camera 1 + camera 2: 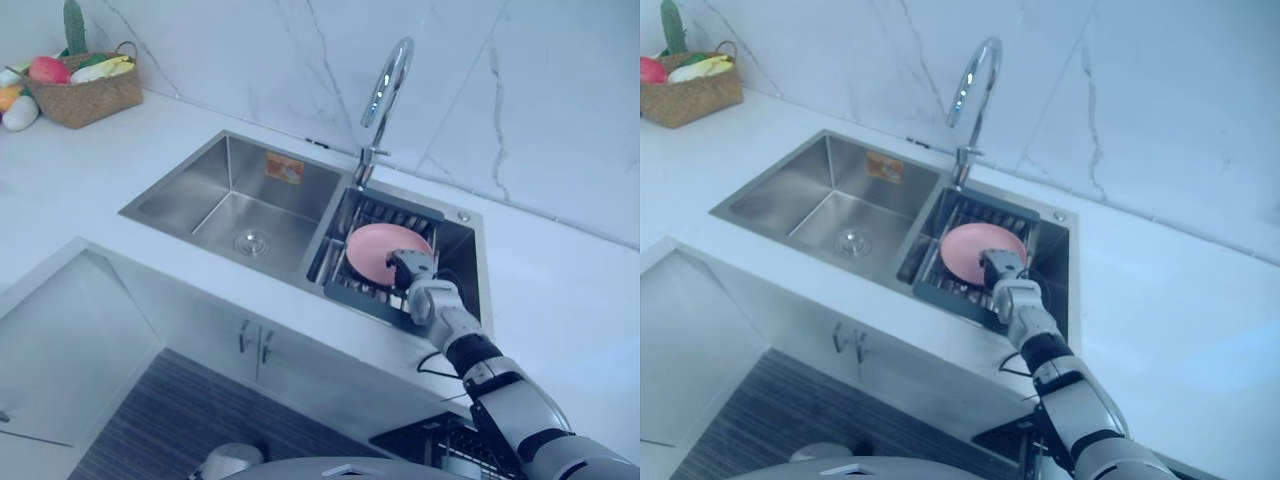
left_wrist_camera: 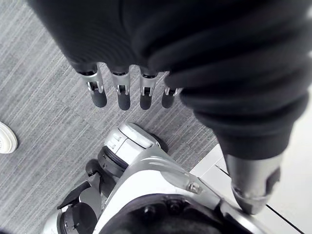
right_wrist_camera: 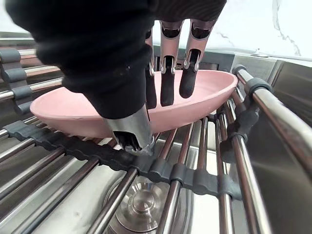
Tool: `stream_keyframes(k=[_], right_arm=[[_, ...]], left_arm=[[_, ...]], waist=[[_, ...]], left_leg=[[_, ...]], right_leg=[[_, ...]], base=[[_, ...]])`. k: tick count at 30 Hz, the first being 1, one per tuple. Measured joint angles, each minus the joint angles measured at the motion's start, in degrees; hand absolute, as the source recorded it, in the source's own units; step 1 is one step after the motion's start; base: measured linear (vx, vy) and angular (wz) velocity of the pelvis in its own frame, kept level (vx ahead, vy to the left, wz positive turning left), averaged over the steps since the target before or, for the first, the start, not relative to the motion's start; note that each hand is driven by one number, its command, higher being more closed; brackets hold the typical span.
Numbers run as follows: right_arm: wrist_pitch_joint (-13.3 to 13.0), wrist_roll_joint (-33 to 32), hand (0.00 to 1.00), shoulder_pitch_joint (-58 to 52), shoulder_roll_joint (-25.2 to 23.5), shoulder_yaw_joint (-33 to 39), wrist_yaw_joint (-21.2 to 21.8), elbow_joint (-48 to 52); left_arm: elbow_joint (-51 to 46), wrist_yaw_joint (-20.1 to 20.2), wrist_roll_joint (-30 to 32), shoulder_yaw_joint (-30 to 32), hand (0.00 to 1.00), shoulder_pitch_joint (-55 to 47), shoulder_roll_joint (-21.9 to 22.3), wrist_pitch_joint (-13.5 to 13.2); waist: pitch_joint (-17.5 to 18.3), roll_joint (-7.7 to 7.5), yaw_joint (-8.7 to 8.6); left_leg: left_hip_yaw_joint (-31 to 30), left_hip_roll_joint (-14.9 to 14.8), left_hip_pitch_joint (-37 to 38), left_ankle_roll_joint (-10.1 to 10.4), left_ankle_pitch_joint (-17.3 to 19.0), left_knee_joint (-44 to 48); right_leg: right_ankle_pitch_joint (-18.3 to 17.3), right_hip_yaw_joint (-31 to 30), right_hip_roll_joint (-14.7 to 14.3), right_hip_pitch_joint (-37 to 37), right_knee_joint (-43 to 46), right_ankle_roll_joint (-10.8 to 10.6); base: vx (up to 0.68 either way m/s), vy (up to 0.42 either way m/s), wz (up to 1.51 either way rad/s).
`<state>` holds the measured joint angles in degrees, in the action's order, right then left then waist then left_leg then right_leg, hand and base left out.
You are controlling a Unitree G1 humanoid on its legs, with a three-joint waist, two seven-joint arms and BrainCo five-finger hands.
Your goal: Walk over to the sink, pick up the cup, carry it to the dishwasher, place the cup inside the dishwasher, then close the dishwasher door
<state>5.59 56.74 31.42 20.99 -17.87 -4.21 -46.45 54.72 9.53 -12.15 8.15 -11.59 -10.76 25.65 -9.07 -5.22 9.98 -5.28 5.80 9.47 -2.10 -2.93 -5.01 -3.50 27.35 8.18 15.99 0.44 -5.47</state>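
Progress: at the sink [image 1: 190, 195], so walk-over judged done. Pick-up in hand, not complete. Carry, placing in the dishwasher and closing the door all left to do.

Task's thing: no cup proper seen; a shallow pink dish [image 1: 378, 248] in its place, taken as the thing to fetch. Lies on the bar rack [image 3: 195, 178] in the sink's right basin, below the faucet [image 1: 386, 85], tilted, lower edge resting on the bars. Not lifted.

Right hand [image 1: 414, 274]: reached down into the right basin at the near edge of the pink dish. Fingers [image 3: 167, 85] nearly straight and close side by side, dark tips down inside the hollow of the dish; thumb [image 3: 132, 131] apart from them, outside and under the near rim. Rim thus between thumb and fingers, set up for a pinch. No clamp visible, fingers not curled; whether the tips actually touch the inner wall cannot be told. Nothing carried.

Left hand [image 2: 122, 92]: hanging over the grey floor, fingers straight and slightly spread, holding nothing.

Dark rack [image 1: 448, 445] low at the robot's right, possibly the open dishwasher; too little showing to be sure.

Next, as a judgement: close thumb against fingers on the rim, then lift clear of the bars
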Motion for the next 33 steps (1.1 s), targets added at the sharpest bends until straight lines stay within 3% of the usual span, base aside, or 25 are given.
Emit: stream_keyframes(k=[9,14,24,29,33], right_arm=[[4.51,2.16,1.0,0.41,-0.92,0.06,-0.12,-2.46],[4.74,1.46,1.0,0.41,-0.63,0.7,-0.4,-2.5],[-1.93,-2.31,1.0,0.16,2.11,0.92,-5.3,-3.11],[-4.72,-0.35,1.0,0.59,5.78,0.59,-13.19,1.4],[-7.07,0.17,1.0,2.73,8.35,0.59,-13.68,2.8]], left_arm=[[0.4,0.43,0.55,-1.14,0.0,0.73,-0.01,0.0],[0.53,0.7,1.29,-1.55,0.0,0.85,-0.13,-0.01],[0.38,1.01,2.39,-1.67,0.0,0.59,-0.27,0.01],[-0.89,1.37,2.43,-1.84,0.0,0.47,0.17,0.01],[-2.57,1.37,2.39,-2.7,0.0,-0.46,0.28,0.03]], waist=[[-0.16,0.3,0.7],[-0.13,0.25,0.52],[-0.19,0.24,-0.39],[-1.1,1.51,-0.49],[-1.4,2.2,-0.89]], left_leg=[[0.68,0.07,0.74,-0.71,0.64,-0.02],[0.67,0.67,0.75,-0.9,0.77,-0.02],[2.54,1.42,0.76,-2.04,1.55,-0.01],[2.93,1.77,0.58,-1.98,1.5,0.03],[2.7,1.84,0.78,-2.27,0.95,0.42]], right_leg=[[-0.5,0.36,0.53,0.9,0.18,-0.32],[-0.52,0.35,0.93,0.89,0.3,-0.34],[-0.52,-0.23,1.97,0.72,0.4,-0.34],[-0.45,-1.52,2.38,0.05,0.63,-0.44],[-0.33,-1.77,2.38,-0.03,0.73,-0.61]], base=[[-0.01,0.005,0.01],[0.0,0.0,0.0],[0.0,0.0,-0.02],[0.03,-0.022,-0.06],[0.09,-0.063,0.13]])
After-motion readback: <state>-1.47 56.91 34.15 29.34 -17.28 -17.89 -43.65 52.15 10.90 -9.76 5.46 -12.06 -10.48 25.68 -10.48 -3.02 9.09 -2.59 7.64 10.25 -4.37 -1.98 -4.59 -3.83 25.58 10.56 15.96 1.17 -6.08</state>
